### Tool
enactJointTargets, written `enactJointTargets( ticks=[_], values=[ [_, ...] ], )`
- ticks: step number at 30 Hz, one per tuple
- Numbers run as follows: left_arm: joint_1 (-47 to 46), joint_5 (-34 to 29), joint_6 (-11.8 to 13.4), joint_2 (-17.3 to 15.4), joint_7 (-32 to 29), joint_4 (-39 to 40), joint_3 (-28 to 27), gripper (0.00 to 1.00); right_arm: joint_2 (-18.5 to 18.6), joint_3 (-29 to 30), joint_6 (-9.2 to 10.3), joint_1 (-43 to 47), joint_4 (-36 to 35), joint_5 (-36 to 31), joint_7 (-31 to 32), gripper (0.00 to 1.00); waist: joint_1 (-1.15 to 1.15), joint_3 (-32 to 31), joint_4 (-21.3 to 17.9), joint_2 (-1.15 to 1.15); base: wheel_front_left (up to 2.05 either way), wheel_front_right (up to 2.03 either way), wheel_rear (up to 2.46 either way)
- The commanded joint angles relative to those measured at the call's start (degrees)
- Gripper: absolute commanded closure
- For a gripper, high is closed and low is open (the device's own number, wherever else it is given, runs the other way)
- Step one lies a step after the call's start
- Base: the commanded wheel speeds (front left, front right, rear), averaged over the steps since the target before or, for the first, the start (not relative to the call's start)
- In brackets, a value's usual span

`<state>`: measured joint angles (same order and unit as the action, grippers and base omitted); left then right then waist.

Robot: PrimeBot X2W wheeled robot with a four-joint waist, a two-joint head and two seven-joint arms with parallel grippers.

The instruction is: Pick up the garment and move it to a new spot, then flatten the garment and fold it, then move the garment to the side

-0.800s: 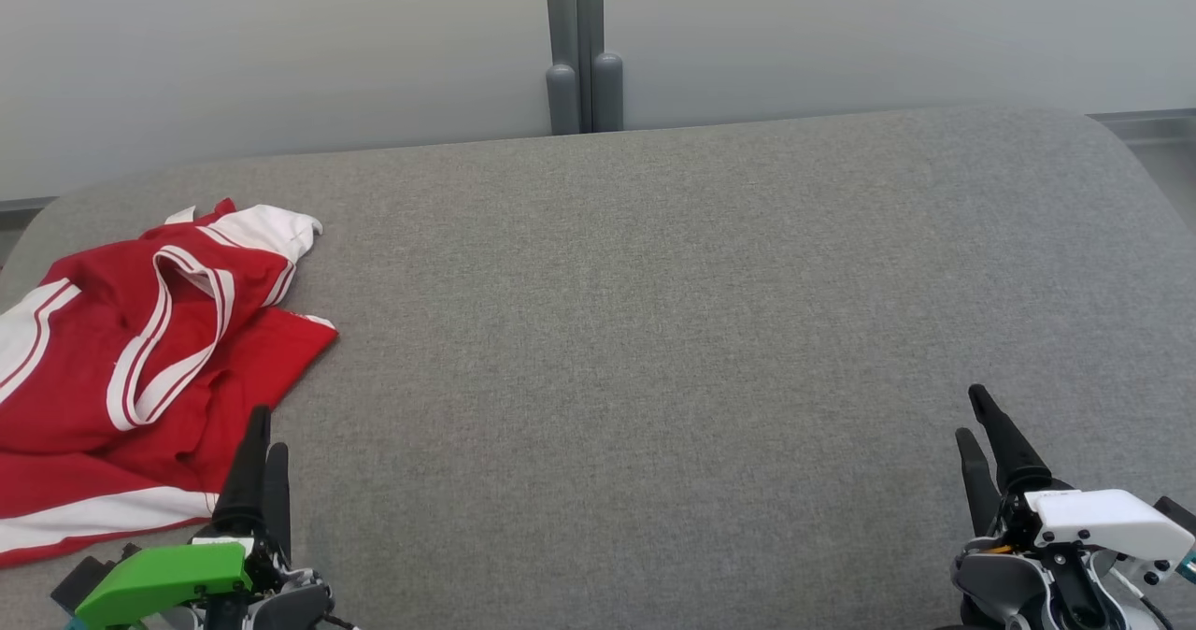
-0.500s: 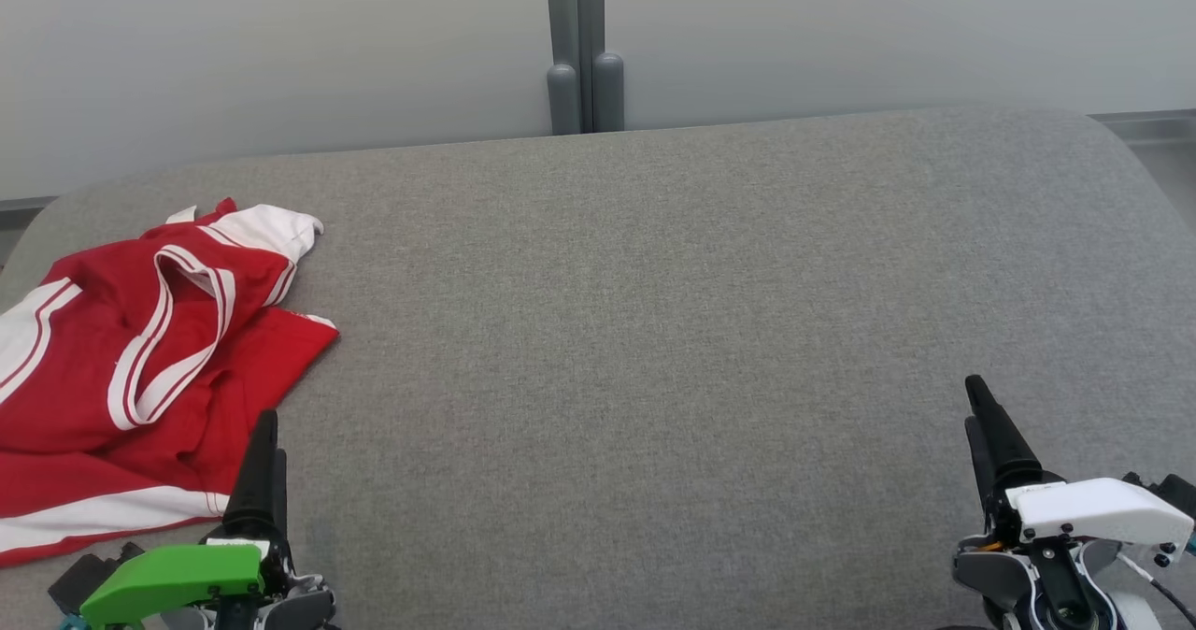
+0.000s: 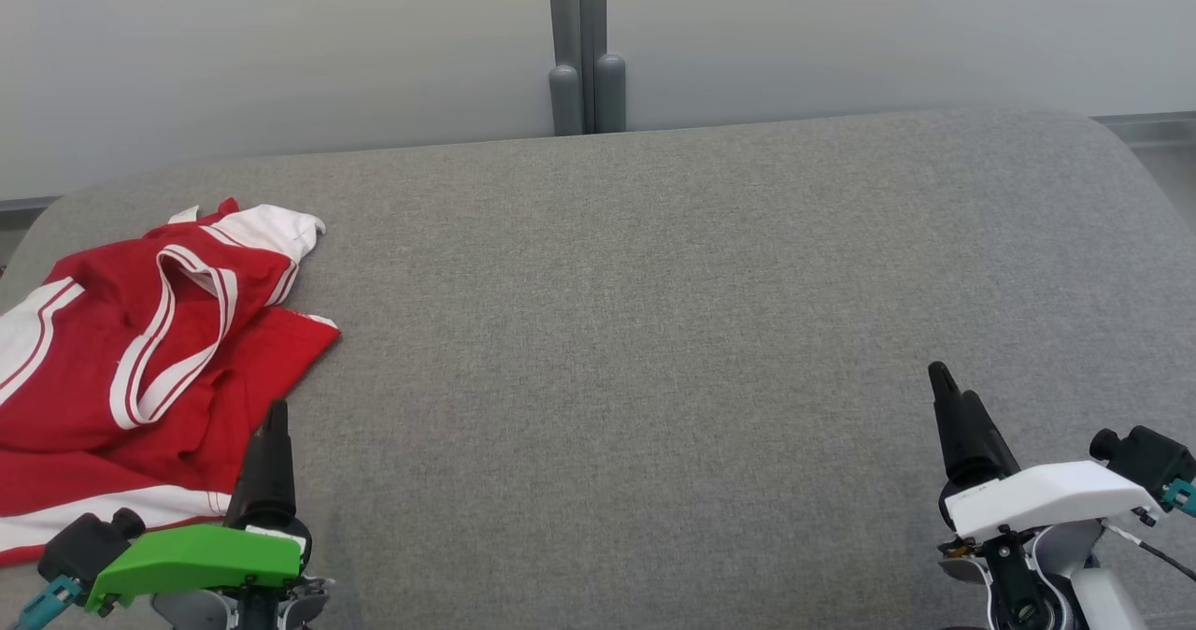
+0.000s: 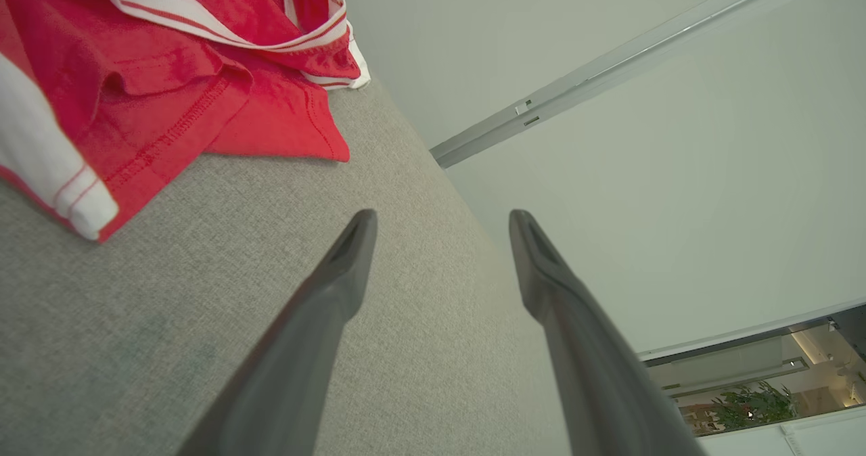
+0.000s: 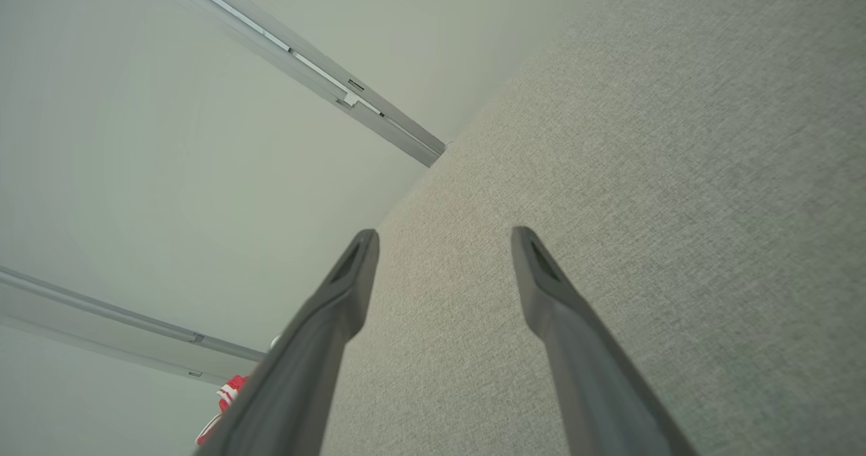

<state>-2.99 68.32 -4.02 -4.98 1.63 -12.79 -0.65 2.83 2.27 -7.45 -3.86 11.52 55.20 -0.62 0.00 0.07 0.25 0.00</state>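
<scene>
Crumpled red-and-white garment lies at the grey surface's left edge. Left gripper just beside it, jaws apart, empty; right gripper near right edge, likewise.

My left gripper rises at the lower left, fingers pointing up, its tips at the edge of the crumpled red and white garment lying at the left of the grey padded surface. My right gripper hovers at the lower right, well apart from the garment.
</scene>
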Motion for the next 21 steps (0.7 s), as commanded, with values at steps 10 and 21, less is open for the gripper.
enactJointTargets(
  ticks=[10,21],
  values=[
    [-0.1,-15.5,0.1,-1.4,2.5,-0.1,2.6,0.00,0.6,-1.7,-0.02,-0.6,0.3,-14.8,-2.7,0.00,0.00,0.0,0.2,0.00,0.00,0.00,0.00],
    [0.4,-25.2,0.0,-1.8,4.5,-1.3,2.5,0.00,1.1,-2.8,-0.03,-0.6,1.5,-24.4,-4.8,0.00,0.00,-0.1,0.2,0.00,0.00,0.00,0.00]
  ],
)
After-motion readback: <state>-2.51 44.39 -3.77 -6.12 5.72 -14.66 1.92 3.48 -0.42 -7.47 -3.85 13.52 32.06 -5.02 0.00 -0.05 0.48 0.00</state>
